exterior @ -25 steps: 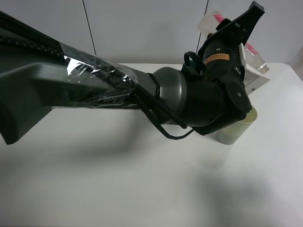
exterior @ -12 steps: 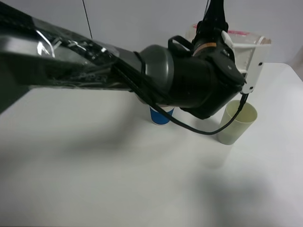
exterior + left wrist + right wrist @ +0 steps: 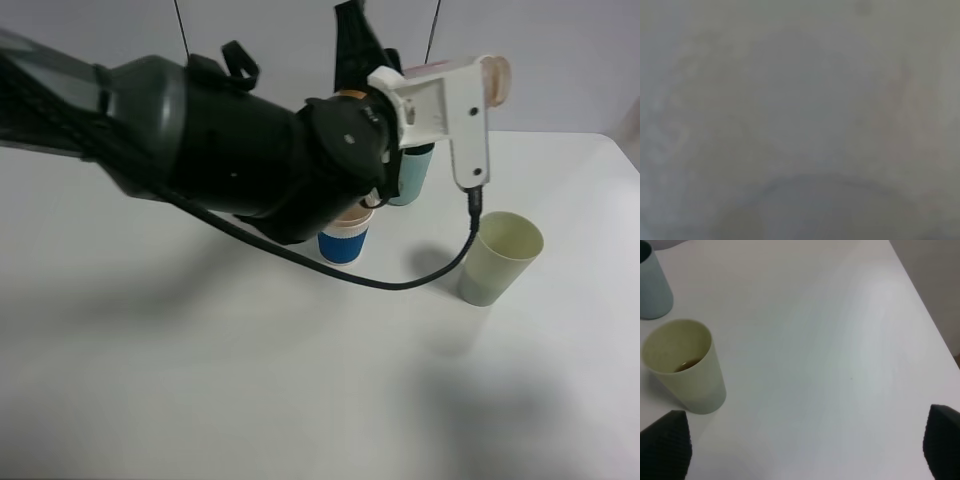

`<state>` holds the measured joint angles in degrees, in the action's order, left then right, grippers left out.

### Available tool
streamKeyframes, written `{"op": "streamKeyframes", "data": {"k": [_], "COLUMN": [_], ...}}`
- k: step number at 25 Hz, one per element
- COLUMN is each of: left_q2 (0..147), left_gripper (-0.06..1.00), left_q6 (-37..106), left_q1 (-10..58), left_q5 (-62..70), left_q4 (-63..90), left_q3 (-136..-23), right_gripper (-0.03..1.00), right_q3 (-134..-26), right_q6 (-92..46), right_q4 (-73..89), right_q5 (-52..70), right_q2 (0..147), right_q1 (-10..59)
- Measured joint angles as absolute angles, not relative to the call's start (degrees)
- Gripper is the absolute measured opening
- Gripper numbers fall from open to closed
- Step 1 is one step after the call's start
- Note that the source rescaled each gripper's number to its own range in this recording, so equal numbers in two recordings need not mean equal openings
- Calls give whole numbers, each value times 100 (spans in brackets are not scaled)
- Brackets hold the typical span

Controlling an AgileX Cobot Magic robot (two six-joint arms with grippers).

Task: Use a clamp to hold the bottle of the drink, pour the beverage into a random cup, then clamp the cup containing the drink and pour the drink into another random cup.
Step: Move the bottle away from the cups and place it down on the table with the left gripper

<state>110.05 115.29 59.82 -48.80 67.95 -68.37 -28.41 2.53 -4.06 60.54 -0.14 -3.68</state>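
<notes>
The left arm (image 3: 250,160) reached across the middle of the worktop (image 3: 200,380), its dark wrist and white camera bracket (image 3: 445,110) hanging over the cups. The left gripper was partly hidden behind that bracket, and the left wrist view was only a grey blur, but its jaws were together. Of the bottle (image 3: 492,78), only a pale round end and a strip of pink label showed past the bracket. It lay roughly level, up in the air above the cups.

Under the wrist stood a blue cup (image 3: 343,242), its rim partly covered by the arm. A light teal cup (image 3: 412,178) stood just behind it, toward the wall. A pale yellow cup (image 3: 500,258) stood upright on its own, further to the right. The right wrist view showed a little brown drink in the bottom of that cup.

The right gripper (image 3: 804,445) hung above bare worktop near the yellow cup, fingertips (image 3: 665,445) wide apart and holding nothing.
</notes>
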Motion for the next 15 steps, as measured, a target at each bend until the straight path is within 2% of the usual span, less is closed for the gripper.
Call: {"op": "streamKeyframes", "data": {"k": [9,15], "left_q2": [10051,9727], "left_gripper": [0,0], "left_q6": [8102,5243], "left_q1": [5245,4434], "left_q5": [-4889,-4881], "left_q4": [4848,3410], "left_q3": [-4531,-3550], "right_gripper": [78,78], "right_q3": [-2841,-2841], "right_q6": [253,253], "right_q4": [-406,-406], "right_q5": [6054,6054], "right_q2": [-14,-14], "right_q1": [-368,-368]}}
